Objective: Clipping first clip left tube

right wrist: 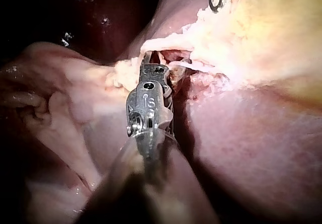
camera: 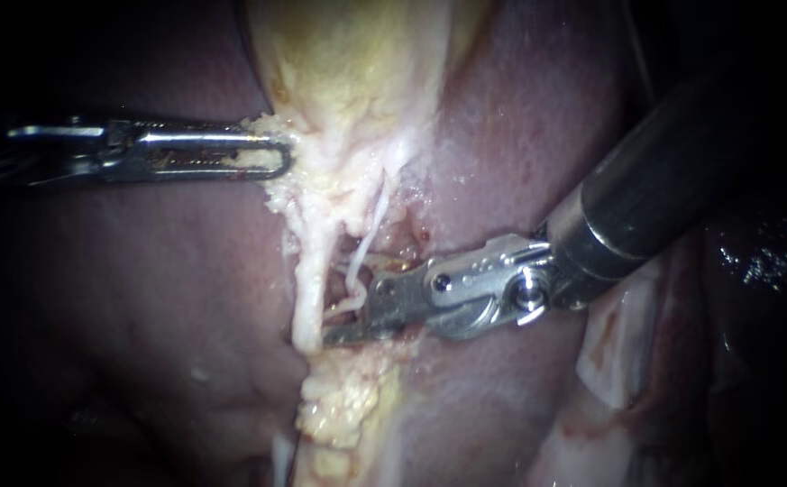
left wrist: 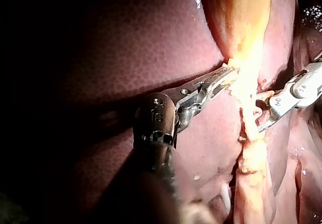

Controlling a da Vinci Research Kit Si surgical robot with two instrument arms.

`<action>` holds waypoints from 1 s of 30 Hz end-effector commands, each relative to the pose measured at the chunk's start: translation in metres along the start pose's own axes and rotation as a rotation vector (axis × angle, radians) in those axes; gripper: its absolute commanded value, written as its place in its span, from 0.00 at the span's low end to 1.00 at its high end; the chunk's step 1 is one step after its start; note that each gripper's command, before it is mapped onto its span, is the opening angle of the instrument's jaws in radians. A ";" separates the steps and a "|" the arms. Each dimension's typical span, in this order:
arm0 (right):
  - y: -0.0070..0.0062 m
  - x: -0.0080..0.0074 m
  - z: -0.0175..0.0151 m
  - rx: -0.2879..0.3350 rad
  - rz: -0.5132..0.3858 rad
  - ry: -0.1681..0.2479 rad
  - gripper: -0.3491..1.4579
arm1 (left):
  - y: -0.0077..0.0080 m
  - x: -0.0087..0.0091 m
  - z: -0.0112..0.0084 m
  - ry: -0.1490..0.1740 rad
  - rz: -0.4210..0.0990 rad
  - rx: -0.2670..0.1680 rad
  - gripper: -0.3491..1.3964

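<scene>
Closest to the camera, my right instrument (camera: pixel 350 316) comes in from the upper right across the liver (camera: pixel 141 298). Its pincer is spread, with a clear gap between the two halves and nothing pinched. The lower half's tip lies right beside the foot of the left tube (camera: pixel 307 289), a pale cord running down the liver's middle. A thinner white strand (camera: pixel 370 236) hangs just beside the upper half, and I cannot tell whether it touches the metal. Below the pincer, a lump of yellow fat (camera: pixel 343 406) sits on the liver toward its near edge.

Farther back, my left instrument (camera: pixel 271 160) reaches in from the left. Its pincer is pressed together on the ragged pale fringe at the lower end of the gallbladder (camera: pixel 357 63), which rises yellow-white toward the liver's far edge.
</scene>
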 end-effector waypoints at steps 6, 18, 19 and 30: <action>0.0000 -0.0008 -0.0012 0.006 0.027 0.000 0.47 | 0.0000 0.0001 -0.0008 -0.002 0.000 -0.005 0.00; 0.0028 -0.0041 -0.0082 0.000 0.054 0.005 0.47 | 0.0000 0.0011 -0.0029 -0.006 -0.006 -0.010 0.00; 0.0029 -0.0042 -0.0087 0.002 0.056 0.005 0.47 | 0.0000 0.0012 -0.0030 -0.007 -0.007 -0.011 0.00; 0.0023 -0.0038 -0.0138 0.036 0.145 0.062 0.47 | 0.0001 0.0013 -0.0036 -0.005 -0.008 -0.008 0.00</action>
